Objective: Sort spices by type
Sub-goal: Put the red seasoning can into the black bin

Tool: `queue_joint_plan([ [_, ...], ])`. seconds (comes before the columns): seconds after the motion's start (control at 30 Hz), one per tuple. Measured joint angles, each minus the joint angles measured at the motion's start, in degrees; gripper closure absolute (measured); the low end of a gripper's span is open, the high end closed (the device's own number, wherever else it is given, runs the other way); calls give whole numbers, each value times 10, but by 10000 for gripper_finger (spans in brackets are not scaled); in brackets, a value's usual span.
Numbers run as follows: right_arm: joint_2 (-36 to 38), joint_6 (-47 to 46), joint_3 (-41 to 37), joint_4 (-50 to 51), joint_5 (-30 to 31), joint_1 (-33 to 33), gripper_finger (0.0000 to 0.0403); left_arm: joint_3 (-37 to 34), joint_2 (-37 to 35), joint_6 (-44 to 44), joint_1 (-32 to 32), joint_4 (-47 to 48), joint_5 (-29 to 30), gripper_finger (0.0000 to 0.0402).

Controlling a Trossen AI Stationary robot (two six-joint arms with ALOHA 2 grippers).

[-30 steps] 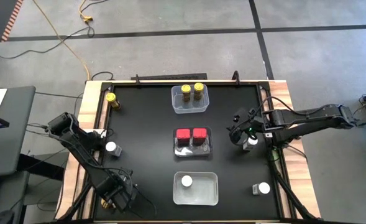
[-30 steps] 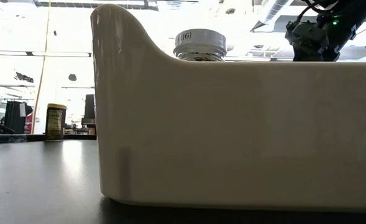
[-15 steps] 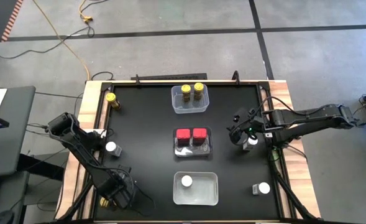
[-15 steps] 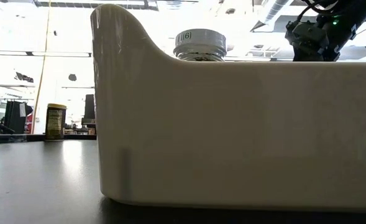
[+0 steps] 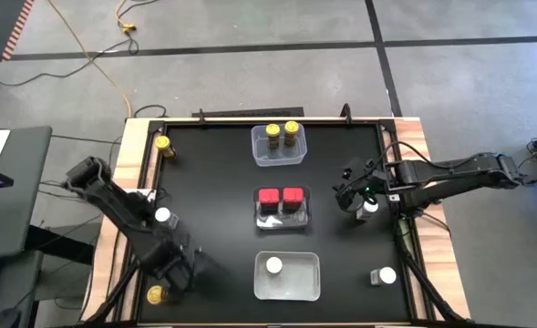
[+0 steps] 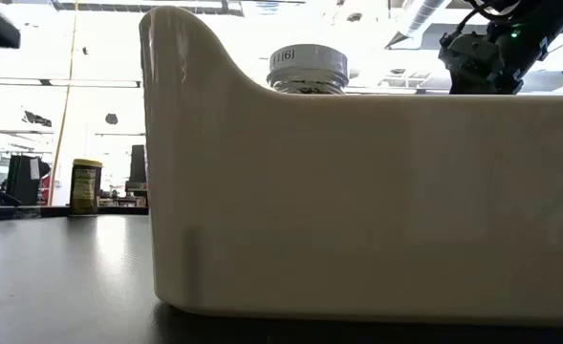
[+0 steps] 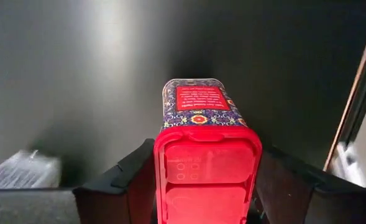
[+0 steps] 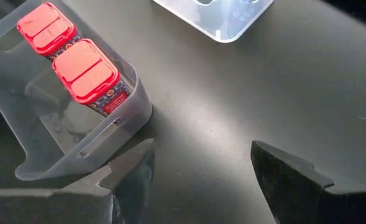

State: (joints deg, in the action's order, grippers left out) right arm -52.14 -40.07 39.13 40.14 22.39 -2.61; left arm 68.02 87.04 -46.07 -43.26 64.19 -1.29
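You are looking down on a black table [image 5: 213, 182] with three clear tubs in a column at its middle; take the middle tub [image 5: 282, 209] as your landmark.

Far to its left and toward the near edge, your left claw [image 7: 201, 180] is gripping a red tin [image 7: 204, 155] — its fingers [image 7: 123, 177] are pressing the tin's two sides, lid toward the wrist camera, above bare black table. In the high view that claw [image 5: 172, 267] is sitting left of the near tub [image 5: 287, 276]. Just beyond it, at the table's near-left edge, a yellow-capped jar [image 5: 156, 294] is standing alone. A white-capped jar [image 5: 164, 216] is standing left of the middle tub, and another yellow-capped jar [image 5: 163, 146] is standing at the far-left corner.

The middle tub itself is holding two red tins [image 5: 281, 198] side by side. Behind it, the far tub [image 5: 280, 146] is holding two yellow-capped jars [image 5: 282, 134]; in front of it, the near tub is holding one white-capped jar [image 5: 273, 266].

To the right of the middle tub, your right claw [image 5: 348, 198] is hovering with its fingers [image 8: 282, 174] spread wide and nothing between them — its wrist view is showing the middle tub's wall [image 8: 117, 124] just ahead. Another white-capped jar [image 5: 370, 207] is standing just beside that claw, and one more [image 5: 387, 274] is standing near the table's near-right corner, right of the near tub.
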Motion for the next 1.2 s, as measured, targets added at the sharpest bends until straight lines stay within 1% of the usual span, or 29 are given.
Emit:
queue_joint_plan([
  [0.1, 0, -6, 0, 0, 0, 0, 112, 29, -20, -25, 41, 45, 2, 185],
  [0.23, 0, -10, 0, 0, 0, 0, 112, 89, -27, 9, 99, 83, 30, 185],
  [0.33, 0, -20, 0, 0, 0, 0, 112, 137, -26, 51, 146, 83, 56, 185],
  [0.5, 0, -22, 0, 1, -3, 0, 112, 193, -26, 67, 227, 85, 97, 185],
  [0.63, 0, -21, 0, 2, -5, 0, 112, 218, -23, 128, 275, 60, 101, 185],
  [0.77, 0, -20, 0, 2, -5, 0, 112, 284, 24, 219, 309, 63, 91, 185],
  [0.9, 0, -20, 0, 1, -5, 0, 112, 399, 108, 316, 339, 95, 90, 185],
  [1.0, 0, -20, 0, 2, -5, 0, 112, 490, 176, 354, 360, 135, 88, 185],
  [1.07, 0, -20, 0, 1, -5, 0, 112, 542, 216, 375, 373, 162, 73, 185],
  [1.2, -3, -20, 0, 2, -5, 0, 112, 612, 286, 388, 389, 208, 28, 185],
])
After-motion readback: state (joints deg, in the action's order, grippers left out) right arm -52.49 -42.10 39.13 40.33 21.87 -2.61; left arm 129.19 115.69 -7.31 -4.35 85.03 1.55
